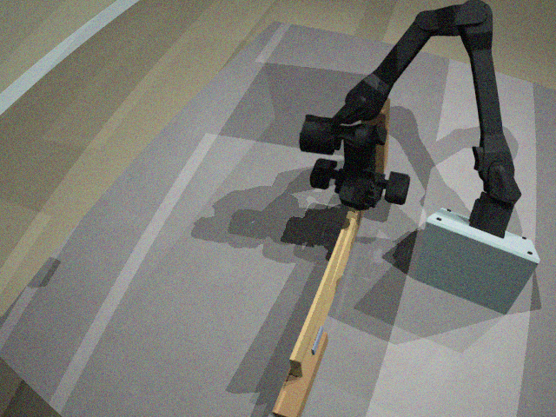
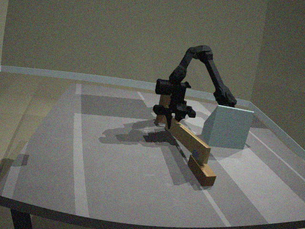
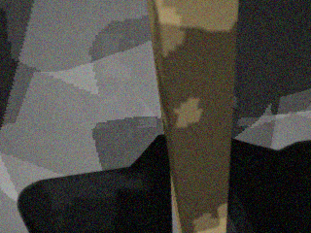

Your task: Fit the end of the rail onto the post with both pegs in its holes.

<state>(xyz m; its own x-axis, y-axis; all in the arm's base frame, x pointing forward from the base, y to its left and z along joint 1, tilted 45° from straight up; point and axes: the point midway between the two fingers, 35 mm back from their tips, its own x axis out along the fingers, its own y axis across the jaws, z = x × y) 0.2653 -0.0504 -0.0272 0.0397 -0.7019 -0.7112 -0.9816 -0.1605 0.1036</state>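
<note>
The long pale wooden rail (image 1: 325, 287) (image 2: 189, 139) (image 3: 199, 73) runs from the low footboard block (image 1: 296, 397) (image 2: 200, 172) toward the upright wooden post (image 1: 381, 156) (image 2: 163, 100). Its far end stands over the block beside the blue bracket (image 1: 316, 340) (image 2: 194, 152). My gripper (image 1: 354, 208) (image 2: 173, 122) (image 3: 180, 139) points down and is shut on the rail near its post end, one finger on each side. The gripper and its shadow hide the pegs, the holes and the rail's near end. I cannot tell whether that end is off the table or touches the post.
The arm's base stands on a pale blue-green box (image 1: 475, 264) (image 2: 228, 128), to the right of the rail in the top and exterior views. The arm arches high from it to the gripper. The post is close behind the gripper. Broad shadows and light bands cross the grey table (image 1: 148, 323) (image 2: 123, 177).
</note>
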